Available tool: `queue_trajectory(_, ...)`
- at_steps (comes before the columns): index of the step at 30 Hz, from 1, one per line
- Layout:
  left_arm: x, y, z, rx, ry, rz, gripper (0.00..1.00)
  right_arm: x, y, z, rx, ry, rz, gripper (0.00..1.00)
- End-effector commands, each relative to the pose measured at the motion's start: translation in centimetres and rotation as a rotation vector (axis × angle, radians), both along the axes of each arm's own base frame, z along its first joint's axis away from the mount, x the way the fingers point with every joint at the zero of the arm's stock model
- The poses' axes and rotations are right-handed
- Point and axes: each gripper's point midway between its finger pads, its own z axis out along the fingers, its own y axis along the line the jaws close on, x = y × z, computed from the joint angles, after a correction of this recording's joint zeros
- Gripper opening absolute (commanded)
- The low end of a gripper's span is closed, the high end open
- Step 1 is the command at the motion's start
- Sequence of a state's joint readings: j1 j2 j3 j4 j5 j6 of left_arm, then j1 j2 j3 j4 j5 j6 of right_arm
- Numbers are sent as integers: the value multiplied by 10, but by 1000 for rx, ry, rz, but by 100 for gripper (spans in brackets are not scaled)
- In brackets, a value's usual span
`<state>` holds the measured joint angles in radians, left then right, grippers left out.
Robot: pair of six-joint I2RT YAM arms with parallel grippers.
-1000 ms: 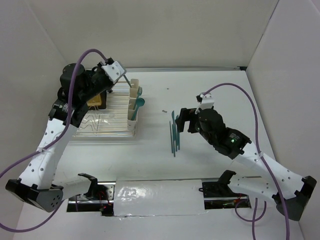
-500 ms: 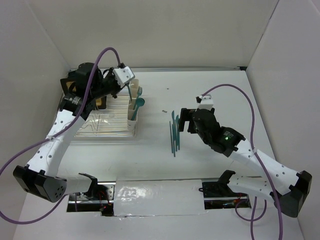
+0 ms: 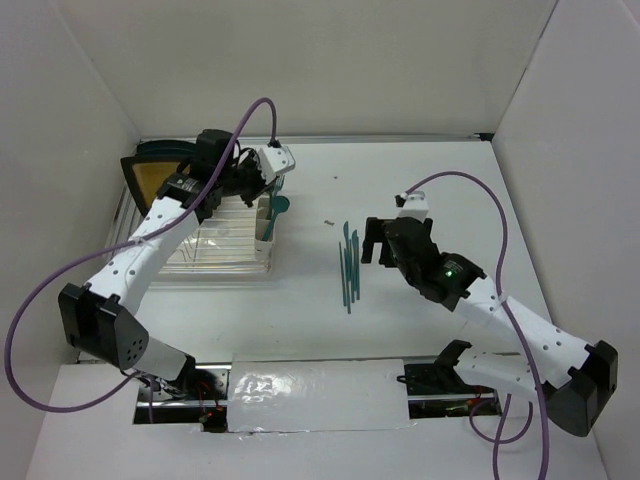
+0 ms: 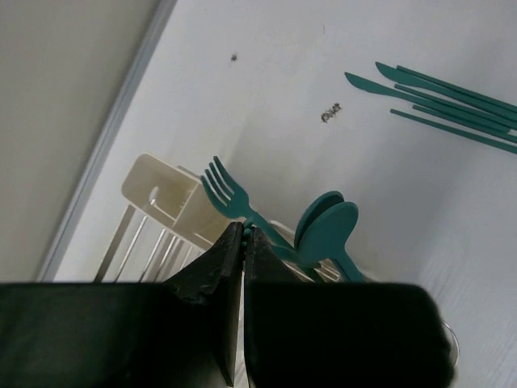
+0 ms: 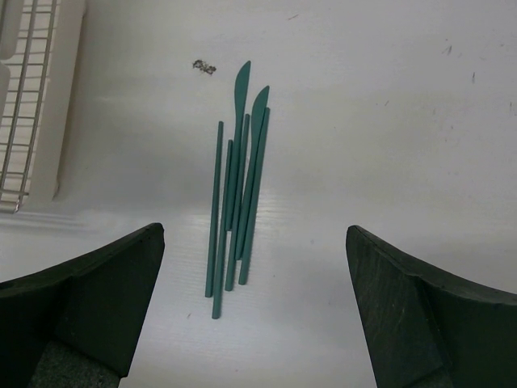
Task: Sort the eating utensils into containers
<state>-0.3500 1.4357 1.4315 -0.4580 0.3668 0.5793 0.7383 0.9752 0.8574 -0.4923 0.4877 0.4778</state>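
Cream-white cups (image 3: pixel 264 216) stand at the right end of the wire rack; they also show in the left wrist view (image 4: pixel 161 190). Teal spoons (image 4: pixel 327 230) stand in one cup. My left gripper (image 3: pixel 272 170) hovers over the cups. Its jaws (image 4: pixel 243 229) are shut, with the handle of a thin teal utensil (image 4: pixel 224 187) pinched at the tips. Several teal knives (image 3: pixel 348 265) lie in a bundle on the table. My right gripper (image 3: pixel 371 242) is just right of them. It is wide open and empty (image 5: pixel 254 238), with the bundle (image 5: pixel 237 194) ahead of the fingers.
A wire dish rack (image 3: pixel 212 240) sits at the left, its corner in the right wrist view (image 5: pixel 24 97). A tan-and-black board (image 3: pixel 150 176) leans at its back left. A tiny dark speck (image 3: pixel 327 220) lies between cups and knives. White walls enclose the table.
My left arm has moved down and slightly right, bringing its gripper closer to the cups and uncovering the board. My right arm has barely shifted.
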Motion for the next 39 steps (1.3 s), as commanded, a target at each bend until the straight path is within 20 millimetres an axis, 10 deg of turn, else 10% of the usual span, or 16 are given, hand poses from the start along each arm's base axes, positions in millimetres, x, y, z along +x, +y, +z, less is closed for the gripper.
queue_trajectory(1,7,-9,15,-4,-25,-18,3,11,0,6,28,-35,-16,100)
queue_trajectory(6,15,-11,1,38,2,6,6,9,4,2,59,-35,9,100)
queue_trajectory(12,16,-13,1,44,-14,43,48,8,3,1,67,-28,23,100)
queue_trajectory(18,25,-7,46,-7,-123,106,57,5,17,-3,100,0,87,100)
queue_trajectory(26,16,18,124,-241,-241,331,97,1,31,-45,106,108,127,100)
queue_trajectory(33,-65,3,125,-557,23,243,96,2,34,-106,44,242,95,99)
queue_trajectory(39,-130,-10,96,-644,227,118,94,17,27,-121,-11,224,27,81)
